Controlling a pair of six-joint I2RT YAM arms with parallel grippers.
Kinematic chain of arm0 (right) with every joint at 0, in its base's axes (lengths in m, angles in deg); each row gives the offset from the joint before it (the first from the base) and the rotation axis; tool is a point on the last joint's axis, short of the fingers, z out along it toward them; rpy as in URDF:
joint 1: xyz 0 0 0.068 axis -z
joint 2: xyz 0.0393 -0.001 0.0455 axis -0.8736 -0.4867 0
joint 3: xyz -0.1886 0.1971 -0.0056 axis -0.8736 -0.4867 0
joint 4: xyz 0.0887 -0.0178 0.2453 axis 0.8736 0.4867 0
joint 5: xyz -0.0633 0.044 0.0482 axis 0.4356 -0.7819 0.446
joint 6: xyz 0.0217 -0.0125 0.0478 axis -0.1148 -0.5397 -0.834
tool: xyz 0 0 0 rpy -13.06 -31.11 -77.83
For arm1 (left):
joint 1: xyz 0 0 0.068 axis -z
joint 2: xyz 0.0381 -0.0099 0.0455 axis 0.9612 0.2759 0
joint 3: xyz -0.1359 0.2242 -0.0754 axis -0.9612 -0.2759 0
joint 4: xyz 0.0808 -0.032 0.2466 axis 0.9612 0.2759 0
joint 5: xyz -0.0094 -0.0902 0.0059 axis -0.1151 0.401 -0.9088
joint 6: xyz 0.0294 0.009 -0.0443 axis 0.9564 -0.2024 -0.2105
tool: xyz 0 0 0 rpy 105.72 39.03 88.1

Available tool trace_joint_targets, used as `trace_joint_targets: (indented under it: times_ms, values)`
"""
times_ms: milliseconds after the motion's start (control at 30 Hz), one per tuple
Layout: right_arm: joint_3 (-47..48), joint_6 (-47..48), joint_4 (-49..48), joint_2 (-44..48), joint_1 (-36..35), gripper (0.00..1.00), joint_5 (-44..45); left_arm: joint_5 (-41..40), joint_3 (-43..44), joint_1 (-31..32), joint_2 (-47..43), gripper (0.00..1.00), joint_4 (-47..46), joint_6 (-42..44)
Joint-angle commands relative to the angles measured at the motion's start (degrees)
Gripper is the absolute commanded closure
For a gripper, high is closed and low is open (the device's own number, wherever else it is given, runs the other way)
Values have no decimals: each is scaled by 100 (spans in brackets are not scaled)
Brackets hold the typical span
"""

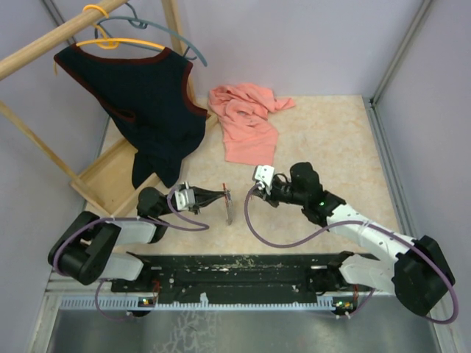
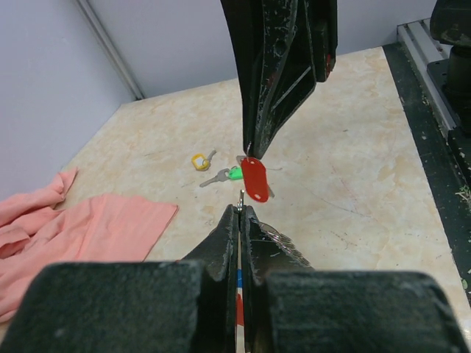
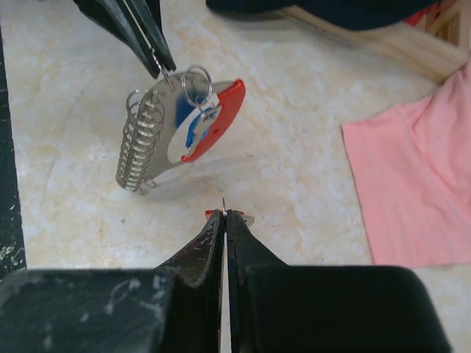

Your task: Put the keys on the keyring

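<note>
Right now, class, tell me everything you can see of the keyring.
The keyring is a D-shaped loop: one curved side bright red, the rest grey metal, with a wire coil along one edge and blue and white patches inside. Two wire rings hang at its top. It hangs tilted above the table, pinched at the top by the left hand. The right hand, shut on the red key, is close but not touching it.

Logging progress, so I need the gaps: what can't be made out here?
- Top external: keyring edge-on, too small to read what hangs on it.
- Right wrist: right gripper hides most of the red key it pinches.
- Left wrist: left gripper covers most of the keyring.
</note>
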Motion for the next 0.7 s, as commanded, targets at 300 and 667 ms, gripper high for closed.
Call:
trace_joint_targets:
  times_ms: [300,667]
  values:
    - [48,1014,-1542,-171,-251,100,-1579,497,65,-2,33,100,-402,-114]
    - [345,1257,-1085,-485,-442,100,-1414,565,57,-2,96,100,-602,-244]
